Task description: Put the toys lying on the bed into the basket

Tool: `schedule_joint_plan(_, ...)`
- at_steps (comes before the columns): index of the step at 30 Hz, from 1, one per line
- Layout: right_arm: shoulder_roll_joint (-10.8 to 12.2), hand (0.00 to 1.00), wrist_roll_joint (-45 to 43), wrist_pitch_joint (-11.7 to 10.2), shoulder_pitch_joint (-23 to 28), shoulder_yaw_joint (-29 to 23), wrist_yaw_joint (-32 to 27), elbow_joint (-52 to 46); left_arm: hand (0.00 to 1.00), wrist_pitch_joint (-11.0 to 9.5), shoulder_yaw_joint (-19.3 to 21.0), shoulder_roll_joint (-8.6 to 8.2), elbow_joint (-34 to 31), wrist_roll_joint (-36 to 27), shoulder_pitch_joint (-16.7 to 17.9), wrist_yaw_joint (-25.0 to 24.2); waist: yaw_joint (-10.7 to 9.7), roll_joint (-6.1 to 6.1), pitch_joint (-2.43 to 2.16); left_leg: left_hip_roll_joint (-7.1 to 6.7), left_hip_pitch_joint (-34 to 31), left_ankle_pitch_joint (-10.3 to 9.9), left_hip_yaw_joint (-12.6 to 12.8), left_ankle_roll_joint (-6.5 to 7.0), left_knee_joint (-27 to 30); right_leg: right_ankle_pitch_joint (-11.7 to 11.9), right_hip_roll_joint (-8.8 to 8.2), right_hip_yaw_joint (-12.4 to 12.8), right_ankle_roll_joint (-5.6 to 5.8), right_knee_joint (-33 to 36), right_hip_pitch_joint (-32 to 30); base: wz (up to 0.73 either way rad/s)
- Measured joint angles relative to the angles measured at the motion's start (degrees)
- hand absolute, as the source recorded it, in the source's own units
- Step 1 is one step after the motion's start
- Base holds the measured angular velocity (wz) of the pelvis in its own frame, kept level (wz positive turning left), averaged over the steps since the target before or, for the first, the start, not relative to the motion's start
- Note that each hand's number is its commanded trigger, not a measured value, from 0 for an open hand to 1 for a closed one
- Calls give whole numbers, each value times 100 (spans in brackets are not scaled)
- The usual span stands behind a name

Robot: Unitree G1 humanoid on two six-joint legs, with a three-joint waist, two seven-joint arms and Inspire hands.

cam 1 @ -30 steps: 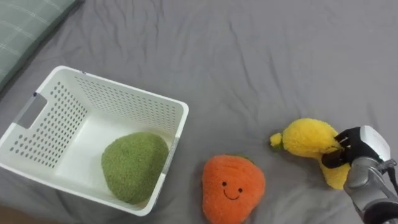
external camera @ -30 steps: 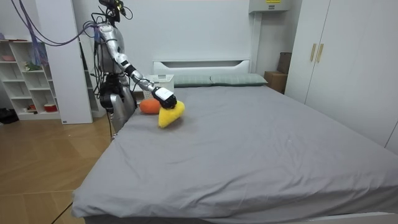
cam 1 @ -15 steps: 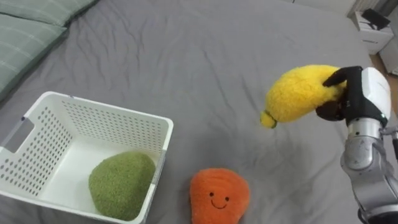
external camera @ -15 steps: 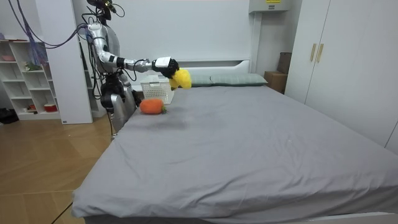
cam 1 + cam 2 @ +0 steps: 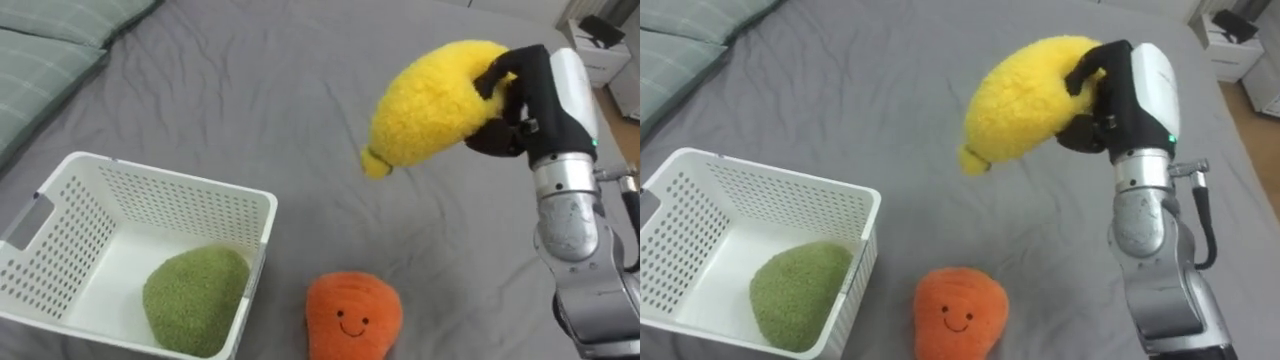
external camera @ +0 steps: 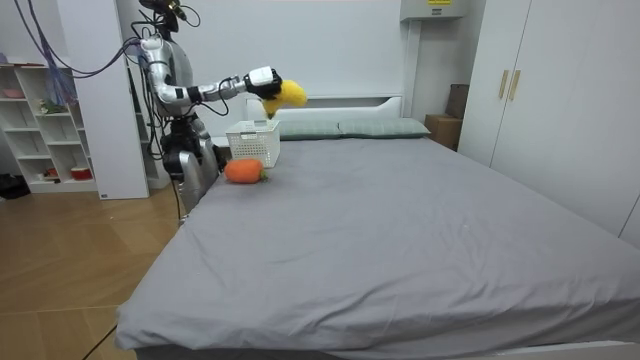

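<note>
While in hand (image 5: 535, 100), plush (image 5: 430, 100) clear of basket (image 5: 170, 178)

**Head Cameras Close Above, Room Camera Far Back**

From the robot's head we look steeply down on the grey bed (image 5: 250, 80), near enough that the white basket (image 5: 170, 174) runs off the lower left edge. Our two eye views sit side by side, and both hold the basket, the orange plush (image 5: 352, 315) and the right hand (image 5: 535, 95) closed round the yellow plush (image 5: 430, 100). Our room view stands well off by the bed's foot corner, facing its headboard (image 6: 325, 102), and shares the basket and both toys.
</note>
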Motion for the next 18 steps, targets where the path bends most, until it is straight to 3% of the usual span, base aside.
schedule_joint_plan(8, 188, 100, -177, 190, -459, 845, 823, -204, 0, 2, -83, -25, -17, 133, -82, -95, 369, -44, -13, -1, 11, 0, -27, 2, 32, 0, -7, -81, 1, 5, 14, 2)
schedule_joint_plan(13, 610, 100, -234, 316, -542, 1229, 1344, -205, 0, 2, -156, -30, -8, 217, -125, -105, 634, -105, -14, -1, -4, -2, -50, 3, 32, -2, -10, -79, 4, 10, 4, 0)
schedule_joint_plan(18, 789, 100, -561, 426, -648, 1627, 1747, -226, 0, 4, -165, -37, 9, 372, -221, -107, 820, -213, -28, -4, -20, -2, -92, 4, 28, -3, -11, -108, 5, 7, 5, 3)
